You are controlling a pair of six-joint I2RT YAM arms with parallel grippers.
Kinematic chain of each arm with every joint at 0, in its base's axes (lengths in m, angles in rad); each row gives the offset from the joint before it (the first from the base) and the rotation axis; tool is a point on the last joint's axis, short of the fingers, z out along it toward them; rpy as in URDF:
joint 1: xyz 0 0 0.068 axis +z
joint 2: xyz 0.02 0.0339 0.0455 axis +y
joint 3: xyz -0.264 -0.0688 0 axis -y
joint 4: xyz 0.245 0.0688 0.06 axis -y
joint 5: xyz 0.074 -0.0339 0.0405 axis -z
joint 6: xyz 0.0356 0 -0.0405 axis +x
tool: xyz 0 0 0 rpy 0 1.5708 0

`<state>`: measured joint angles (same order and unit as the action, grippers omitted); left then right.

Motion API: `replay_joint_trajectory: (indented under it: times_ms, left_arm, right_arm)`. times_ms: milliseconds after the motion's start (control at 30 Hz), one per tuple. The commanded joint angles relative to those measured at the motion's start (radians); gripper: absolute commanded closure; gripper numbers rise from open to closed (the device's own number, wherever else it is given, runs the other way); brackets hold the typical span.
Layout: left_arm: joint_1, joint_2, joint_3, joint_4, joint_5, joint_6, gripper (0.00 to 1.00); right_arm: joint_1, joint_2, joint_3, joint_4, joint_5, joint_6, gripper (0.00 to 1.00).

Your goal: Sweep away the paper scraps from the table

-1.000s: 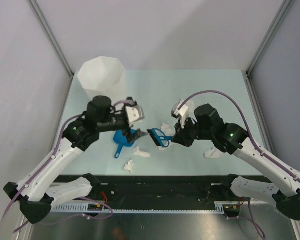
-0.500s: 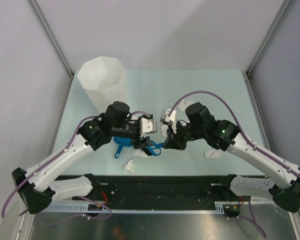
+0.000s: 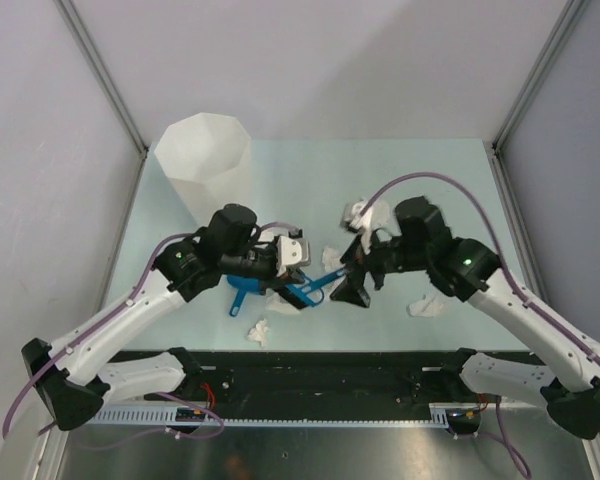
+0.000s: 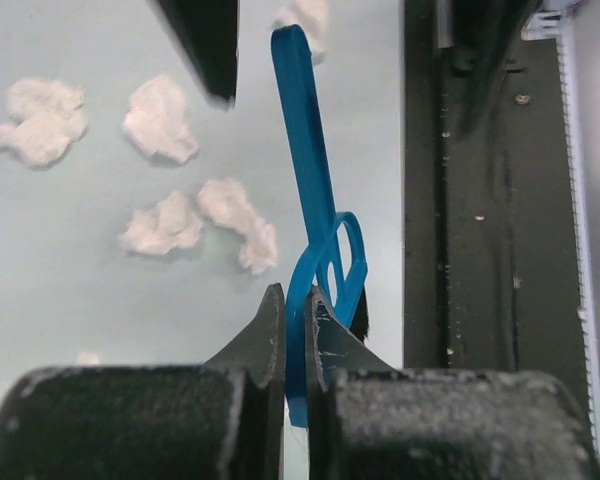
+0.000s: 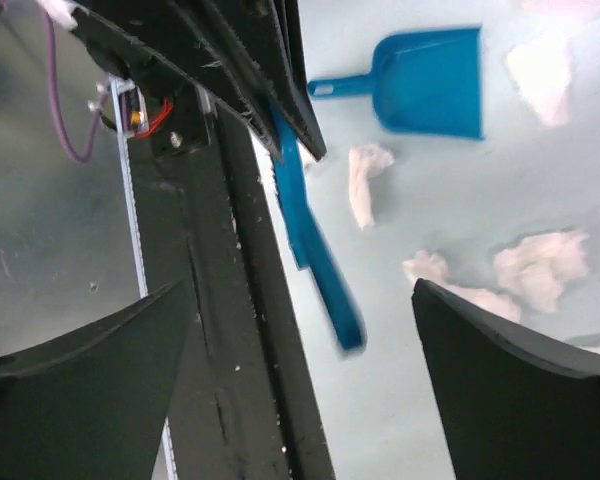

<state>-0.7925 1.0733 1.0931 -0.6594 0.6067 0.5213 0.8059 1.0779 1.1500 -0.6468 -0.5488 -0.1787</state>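
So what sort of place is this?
Probably a robot lab cell: grey walls box in the table, two arms sit at its rail, scraps lie near a dustpan.

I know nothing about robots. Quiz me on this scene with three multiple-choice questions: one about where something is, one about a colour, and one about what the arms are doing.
1. Where does the tall white bin stand?
A. at the far left corner of the table
B. at its far right corner
C. against the front rail

2. What colour is the dustpan?
A. red
B. blue
C. yellow

3. Which jaws grip the brush?
A. those of the right arm
B. those of the left arm
C. neither

Answers:
1 A: the top view shows the bin at the far left.
2 B: the right wrist view shows it is blue and lying on the table.
3 B: the left wrist view shows the jaws shut on the brush's head end, while the right arm's jaws stand wide open.
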Motion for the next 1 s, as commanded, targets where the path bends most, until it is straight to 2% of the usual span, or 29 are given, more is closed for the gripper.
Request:
replay_joint_trajectory:
  times_ms: [0, 33, 67, 100, 133, 167, 267, 367, 467, 567, 600, 667, 700, 733, 967]
  left_arm:
    - [0.065, -0.003, 0.048, 0.115, -0.117, -0.162, 1.00]
    - [0.079, -0.010, 0.068, 0.121, -0.139, -0.205, 1.00]
    - [0.097, -0.019, 0.077, 0.129, -0.134, -0.219, 1.00]
    - [0.102, -0.030, 0.083, 0.127, -0.116, -0.231, 1.00]
    - [0.104, -0.041, 0.094, 0.127, -0.096, -0.253, 1.00]
    - [0.104, -0.058, 0.099, 0.126, -0.038, -0.268, 1.00]
    - [0.105, -0.061, 0.113, 0.127, 0.066, -0.342, 1.00]
    - [0.105, -0.056, 0.117, 0.129, 0.125, -0.382, 1.00]
    - [0.105, -0.056, 0.128, 0.129, 0.128, -0.385, 1.00]
    - [0.105, -0.055, 0.134, 0.129, 0.162, -0.386, 1.00]
    - [0.105, -0.055, 0.133, 0.129, 0.180, -0.392, 1.00]
    - [0.105, -0.056, 0.129, 0.129, 0.180, -0.395, 1.00]
    - [0.105, -0.061, 0.126, 0.130, 0.168, -0.392, 1.00]
    - [0.105, -0.065, 0.125, 0.130, 0.163, -0.391, 1.00]
    - [0.108, -0.062, 0.136, 0.144, 0.156, -0.408, 1.00]
  right_arm:
    - [-0.196, -0.127, -0.002, 0.188, -0.195, 0.149, 0.00]
    - [-0.241, -0.157, -0.031, 0.246, -0.238, 0.277, 0.00]
    - [-0.285, -0.203, -0.091, 0.380, -0.258, 0.345, 0.00]
    - [-0.371, -0.225, -0.129, 0.457, -0.279, 0.411, 0.00]
    - [-0.402, -0.239, -0.163, 0.534, -0.319, 0.495, 0.00]
    - [-0.422, -0.248, -0.192, 0.700, -0.332, 0.622, 0.00]
    - [-0.404, -0.253, -0.282, 0.913, -0.275, 0.761, 0.01]
    - [-0.324, -0.233, -0.292, 0.972, -0.171, 0.762, 0.04]
    - [-0.246, -0.187, -0.292, 1.062, -0.154, 0.785, 0.09]
    - [-0.177, -0.133, -0.289, 1.104, -0.145, 0.775, 0.22]
    - [-0.169, -0.125, -0.289, 1.104, -0.143, 0.768, 0.34]
    - [-0.165, -0.115, -0.289, 1.096, -0.158, 0.765, 0.46]
    - [-0.165, -0.115, -0.289, 1.089, -0.158, 0.757, 0.57]
    - [-0.165, -0.119, -0.289, 1.072, -0.158, 0.751, 0.60]
    - [-0.162, -0.122, -0.289, 1.023, -0.148, 0.726, 0.60]
